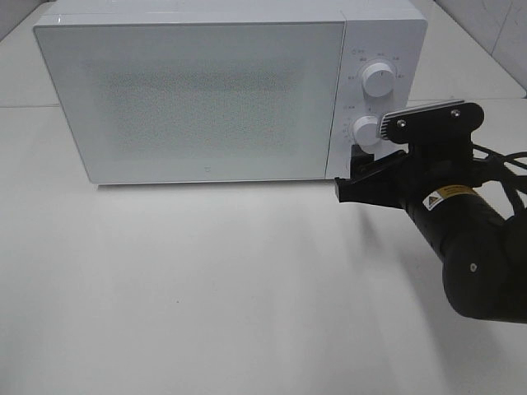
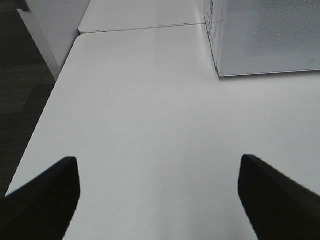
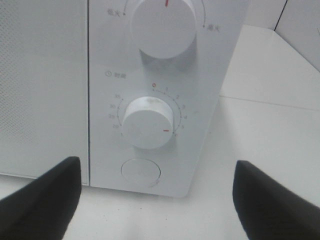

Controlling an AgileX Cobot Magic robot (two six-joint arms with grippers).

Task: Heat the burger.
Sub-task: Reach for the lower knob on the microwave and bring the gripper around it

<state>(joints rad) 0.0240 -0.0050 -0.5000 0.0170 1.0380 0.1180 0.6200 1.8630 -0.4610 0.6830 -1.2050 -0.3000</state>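
Observation:
The burger is out of view. The white microwave [image 1: 198, 99] stands at the back of the table with its door shut, so its inside is hidden. My right gripper [image 1: 356, 174] hovers open just in front of the control panel, a little below the lower timer knob [image 3: 148, 122]. In the right wrist view the right gripper [image 3: 157, 200] has its dark fingers [image 3: 45, 192] wide apart with nothing between them. The left gripper [image 2: 160, 200] is open over bare tabletop to the left of the microwave [image 2: 265, 40] and holds nothing.
The panel carries an upper knob [image 3: 162, 22] and a round button [image 3: 141, 172] under the timer knob. The white table [image 1: 206, 288] stretches in front of the microwave. Its left edge [image 2: 40, 135] drops to dark floor.

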